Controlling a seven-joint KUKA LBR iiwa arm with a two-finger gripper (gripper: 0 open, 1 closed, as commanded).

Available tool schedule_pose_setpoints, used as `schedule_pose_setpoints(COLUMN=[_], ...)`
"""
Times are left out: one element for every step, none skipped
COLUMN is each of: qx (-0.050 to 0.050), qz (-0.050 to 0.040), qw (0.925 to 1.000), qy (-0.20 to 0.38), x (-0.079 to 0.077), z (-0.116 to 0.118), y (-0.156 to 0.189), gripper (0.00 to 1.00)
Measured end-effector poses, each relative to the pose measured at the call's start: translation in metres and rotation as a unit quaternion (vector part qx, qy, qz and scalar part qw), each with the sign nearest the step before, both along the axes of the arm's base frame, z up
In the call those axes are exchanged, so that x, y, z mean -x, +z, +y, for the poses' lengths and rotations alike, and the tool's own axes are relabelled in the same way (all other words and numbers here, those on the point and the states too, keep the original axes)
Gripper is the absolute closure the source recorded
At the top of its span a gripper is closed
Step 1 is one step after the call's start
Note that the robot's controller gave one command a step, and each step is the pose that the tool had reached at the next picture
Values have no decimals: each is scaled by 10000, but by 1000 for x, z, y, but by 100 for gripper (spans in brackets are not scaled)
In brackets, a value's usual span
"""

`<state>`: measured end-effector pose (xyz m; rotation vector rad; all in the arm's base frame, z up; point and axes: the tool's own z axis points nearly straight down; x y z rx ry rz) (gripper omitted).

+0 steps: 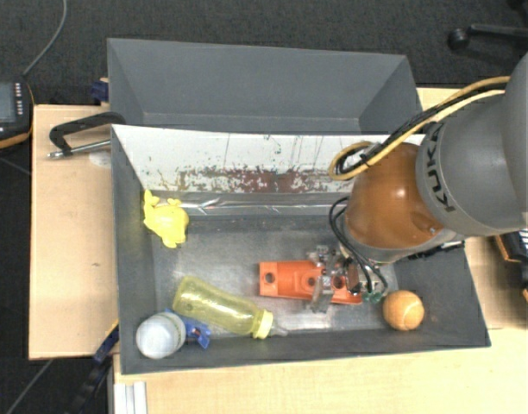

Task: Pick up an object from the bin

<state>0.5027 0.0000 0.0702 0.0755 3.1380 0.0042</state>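
My gripper with its orange blocky plastic part is down over the middle of the bin's floor; I cannot tell how far apart its fingers stand. Just right of the gripper lies a small orange ball near the front right corner. A pale yellow plastic bottle lies on its side to the front left of the gripper's orange part.
A white and blue round-capped thing sits in the front left corner. A yellow soft toy rests against the left wall. The arm and its orange cover hang over the bin's right side.
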Motion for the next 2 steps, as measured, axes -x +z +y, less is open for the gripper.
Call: schedule_pose_setpoints(qx=[1,-5], qz=[0,-26], qw=[10000,9999], qy=[-1,-129], x=[0,-20], z=[0,15], y=[0,136], gripper=[100,100])
